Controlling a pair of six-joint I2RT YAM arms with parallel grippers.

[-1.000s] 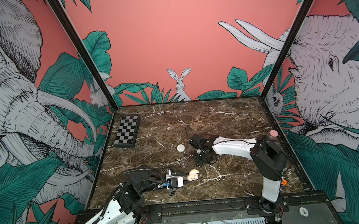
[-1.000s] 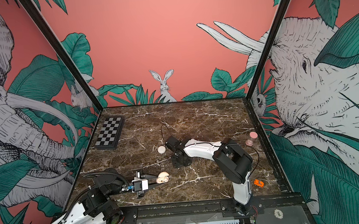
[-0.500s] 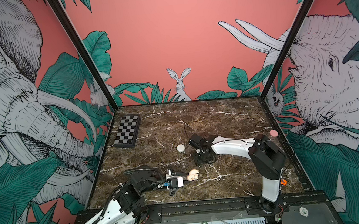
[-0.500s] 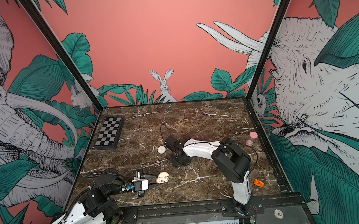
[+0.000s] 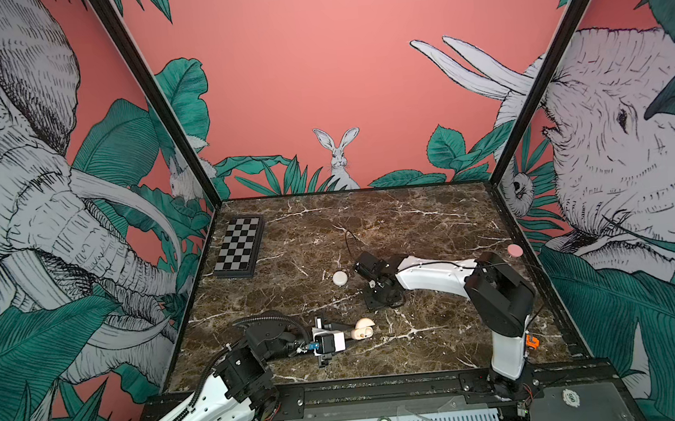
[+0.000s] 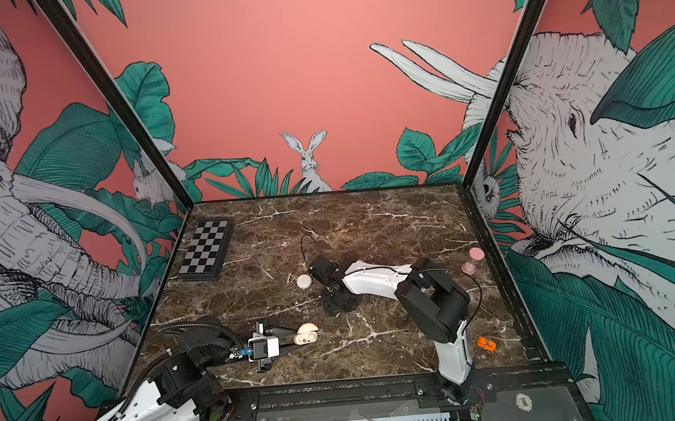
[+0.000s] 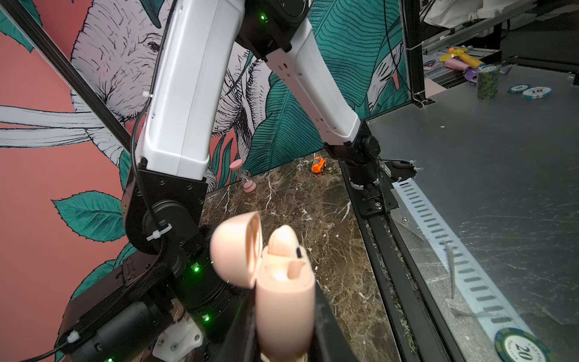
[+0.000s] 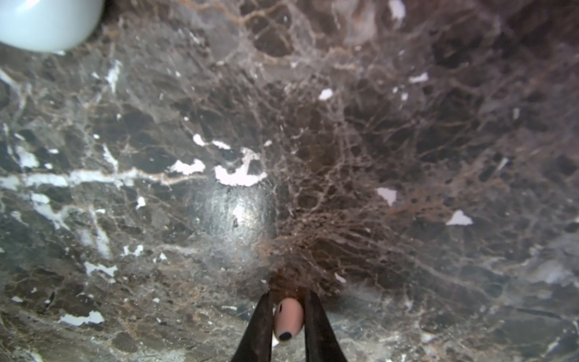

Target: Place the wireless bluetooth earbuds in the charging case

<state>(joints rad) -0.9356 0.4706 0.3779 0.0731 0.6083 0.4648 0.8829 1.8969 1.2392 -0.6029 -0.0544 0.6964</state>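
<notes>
Even light, glare on marble [image 8: 239, 213], blurred foreground

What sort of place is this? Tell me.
Probably a robot lab test cell: a left arm and right arm mounted at a marble tabletop, jungle-mural panels around it, a chessboard as prop.

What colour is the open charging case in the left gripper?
The charging case is pale peach-pink, lid and body; clearest in the left wrist view.
</notes>
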